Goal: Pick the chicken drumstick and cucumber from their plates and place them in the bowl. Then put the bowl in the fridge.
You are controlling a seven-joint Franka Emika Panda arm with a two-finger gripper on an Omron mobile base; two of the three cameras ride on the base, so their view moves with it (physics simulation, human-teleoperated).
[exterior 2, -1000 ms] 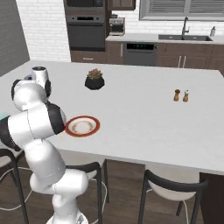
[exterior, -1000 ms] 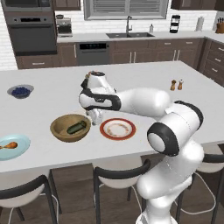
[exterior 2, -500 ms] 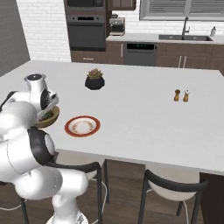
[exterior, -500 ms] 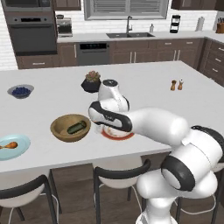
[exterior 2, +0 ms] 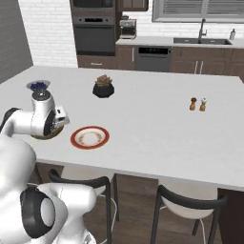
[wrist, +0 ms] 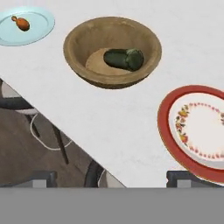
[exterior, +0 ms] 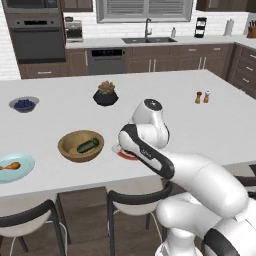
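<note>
Kitchen table: cucumber is lying in the bowl, drumstick is resting on the blue plate near the front-left edge. We are hovering jaws apart; it looks light, greasy, best gripped across the meat.

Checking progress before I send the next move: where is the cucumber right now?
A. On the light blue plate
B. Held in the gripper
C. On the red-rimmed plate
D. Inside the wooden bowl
D: the cucumber lies on the floor of the wooden bowl, while the red-rimmed plate is bare.
</note>
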